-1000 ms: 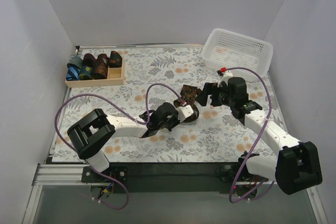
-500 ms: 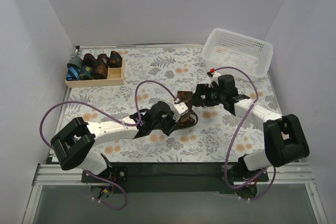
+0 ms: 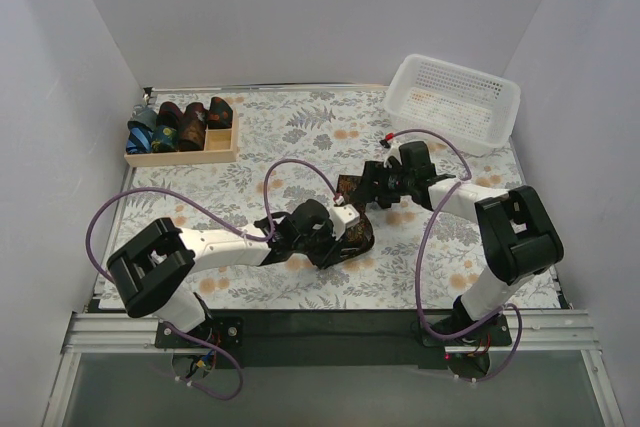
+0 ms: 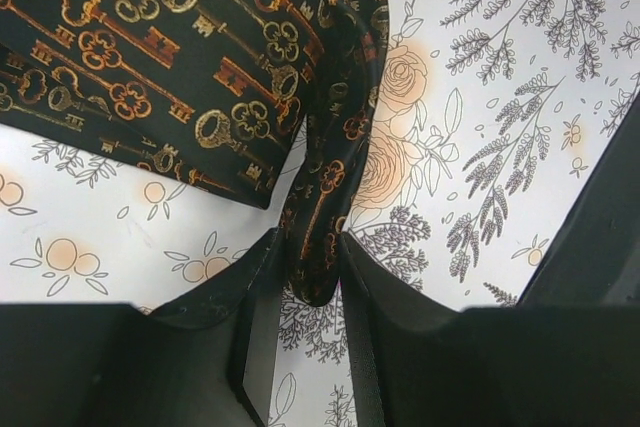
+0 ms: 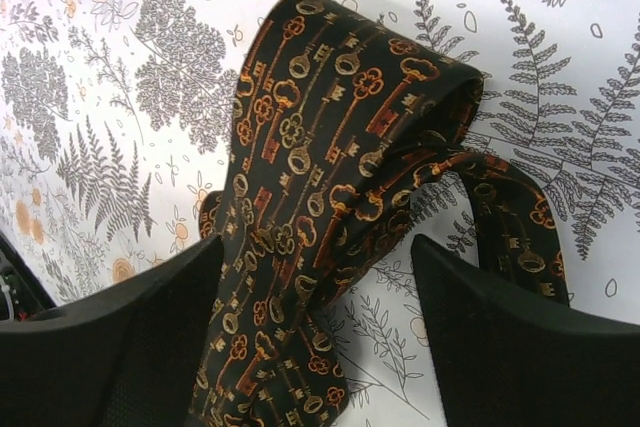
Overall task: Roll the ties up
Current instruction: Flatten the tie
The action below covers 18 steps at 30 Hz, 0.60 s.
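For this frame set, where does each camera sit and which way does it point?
Top external: fixed high behind the arm bases, facing down and forward over the table; both arms show, left gripper and right gripper close together mid-table.
Left wrist: on the left arm, looking down along its dark fingers at the tie.
Right wrist: on the right arm, looking down between its spread fingers.
Shared: both wrist views show the same key-patterned tie on the table.

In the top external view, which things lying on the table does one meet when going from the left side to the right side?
shallow wooden tray → dark tie with golden key pattern → white plastic mesh basket
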Tool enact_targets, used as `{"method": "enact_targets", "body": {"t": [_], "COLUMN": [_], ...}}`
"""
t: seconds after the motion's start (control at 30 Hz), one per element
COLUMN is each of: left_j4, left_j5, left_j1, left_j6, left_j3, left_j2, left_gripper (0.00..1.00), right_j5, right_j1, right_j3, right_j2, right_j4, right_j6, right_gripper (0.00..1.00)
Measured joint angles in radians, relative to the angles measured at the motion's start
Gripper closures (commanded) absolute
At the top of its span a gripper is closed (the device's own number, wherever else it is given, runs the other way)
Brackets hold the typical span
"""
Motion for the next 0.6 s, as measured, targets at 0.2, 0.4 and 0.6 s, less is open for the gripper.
{"method": "enact_targets", "body": {"t": [0.2, 0.4, 0.6], "left_j4": [0.000, 0.000, -0.034], "left_j5": [0.008, 0.006, -0.046], "left_j1": [-0.007, -0.012, -0.012], "left_j6": [-0.012, -0.036, -0.090], "left_j3": [-0.008, -0.019, -0.019], "left_j2": [0.001, 0.000, -0.049], "left_gripper": [0.91, 1.00, 1.00], "right_j5": [0.001, 0.024, 0.089], "right_j1": [-0.001, -0.034, -0.183], "right_j3": [0.005, 0.013, -0.006], "right_j2": [0.017, 0.017, -0.013], "right_j4": [0.006, 0.016, 0.005], "right_j6": [0.024, 0.039, 0.066], "right_gripper": [0.71, 0.92, 0.90]}}
